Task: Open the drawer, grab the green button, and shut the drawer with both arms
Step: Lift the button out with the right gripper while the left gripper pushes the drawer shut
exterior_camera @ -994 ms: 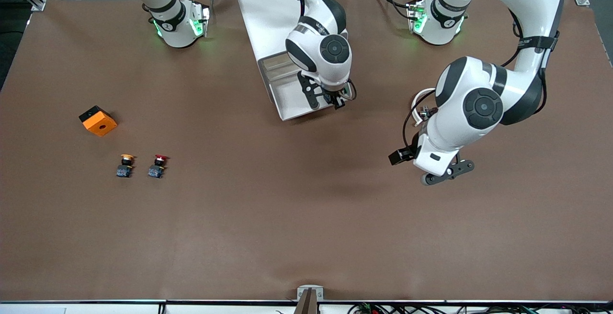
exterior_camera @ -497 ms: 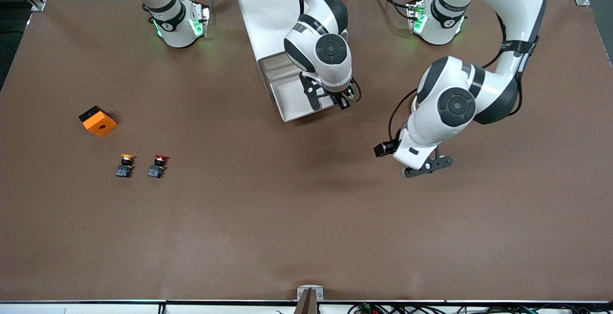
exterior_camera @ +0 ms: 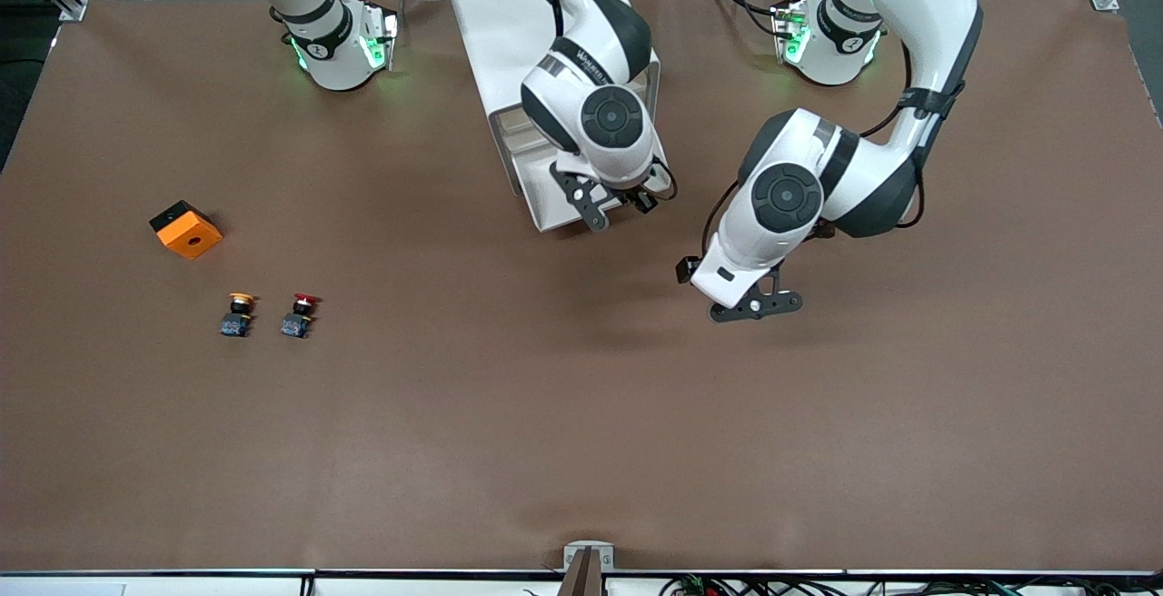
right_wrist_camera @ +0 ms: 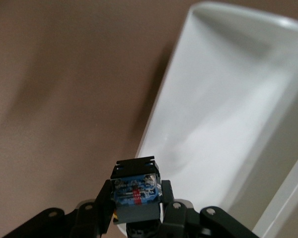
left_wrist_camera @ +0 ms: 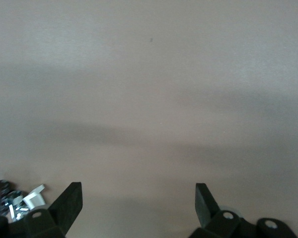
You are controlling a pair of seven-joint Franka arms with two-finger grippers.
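White drawer open, right gripper jaws clamped on button; left gripper, jaws apart, must push it shut next.

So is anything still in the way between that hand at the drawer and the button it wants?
No. The right hand is already shut on the button, over the open drawer's edge.

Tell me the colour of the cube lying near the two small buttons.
Orange cube with a black side, seen best in the front view.
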